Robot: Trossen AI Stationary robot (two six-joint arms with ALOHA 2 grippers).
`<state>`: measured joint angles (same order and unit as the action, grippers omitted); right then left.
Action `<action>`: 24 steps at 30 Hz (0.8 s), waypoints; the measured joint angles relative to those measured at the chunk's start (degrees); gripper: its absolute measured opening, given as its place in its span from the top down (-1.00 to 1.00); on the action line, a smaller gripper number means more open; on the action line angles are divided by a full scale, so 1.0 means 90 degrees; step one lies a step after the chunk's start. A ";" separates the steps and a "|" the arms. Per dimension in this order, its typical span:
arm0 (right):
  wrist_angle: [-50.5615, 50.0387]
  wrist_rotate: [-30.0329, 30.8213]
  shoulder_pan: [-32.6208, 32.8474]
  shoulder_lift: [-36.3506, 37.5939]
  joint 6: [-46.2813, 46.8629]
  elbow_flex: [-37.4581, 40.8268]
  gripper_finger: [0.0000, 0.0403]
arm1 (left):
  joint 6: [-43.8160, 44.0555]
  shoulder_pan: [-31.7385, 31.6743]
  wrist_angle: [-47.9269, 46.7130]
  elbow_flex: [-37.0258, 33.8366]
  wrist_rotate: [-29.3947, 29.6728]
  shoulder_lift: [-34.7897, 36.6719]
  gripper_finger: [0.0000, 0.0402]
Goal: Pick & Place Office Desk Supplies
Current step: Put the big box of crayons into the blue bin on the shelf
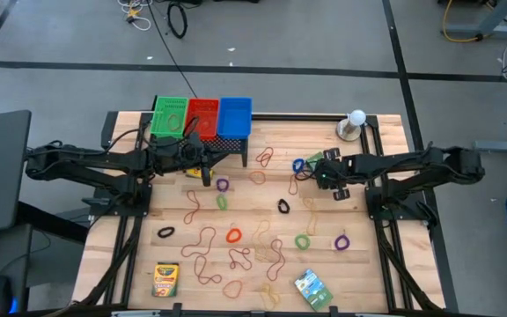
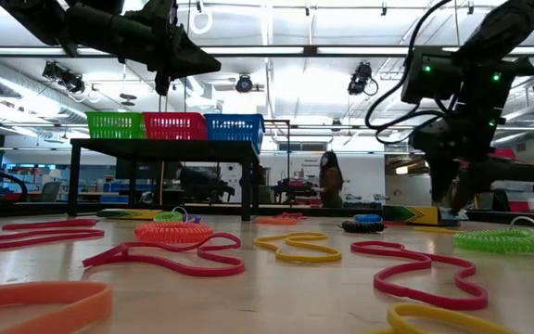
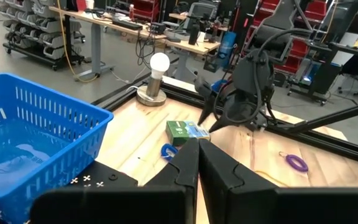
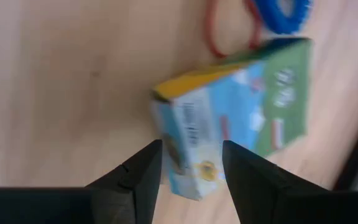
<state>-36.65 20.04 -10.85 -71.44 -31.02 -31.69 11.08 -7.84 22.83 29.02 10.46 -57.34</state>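
My right gripper, fingers spread, hangs above the green printed packet lying on the table at far right, beside a blue band. My left gripper, clenched and empty, sits near the blue basket.

Many thin rubber-band loops in red, orange, green, purple, blue, black and tan lie scattered flat over the middle of the desk. A crayon box lies near the front-left corner, a green packet near the front edge, and another green packet near the back-right.
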 joint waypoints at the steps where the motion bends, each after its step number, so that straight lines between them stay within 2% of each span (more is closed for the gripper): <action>1: -0.0009 -0.0082 0.0001 0.0002 -0.0075 0.0032 0.13 | 0.0004 0.0000 -0.0004 0.0000 0.0000 0.0000 0.92; 5: 0.0249 -0.0048 -0.0001 -0.0022 -0.0154 0.0181 0.16 | 0.0009 0.0000 -0.0027 0.0000 0.0000 0.0000 0.92; 8: 0.0348 -0.0013 -0.0012 -0.0022 -0.0151 0.0198 0.25 | 0.0004 0.0000 -0.0027 0.0000 0.0000 0.0000 0.92; 15: 0.0444 -0.0083 -0.0012 -0.0022 -0.0086 0.0198 0.65 | 0.0009 0.0000 -0.0027 0.0000 0.0000 0.0000 0.92; 20: 0.0361 -0.0077 0.0035 -0.0022 0.0338 0.0039 0.96 | 0.0021 0.0000 -0.0027 0.0000 0.0000 0.0000 0.92; 24: -0.0023 -0.0116 0.0061 -0.0022 0.0901 -0.0472 0.95 | 0.0109 0.0000 -0.0029 0.0000 0.0000 0.0000 0.92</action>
<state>-36.85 19.00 -10.31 -71.64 -22.91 -35.93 12.06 -7.84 22.57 29.02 10.46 -57.34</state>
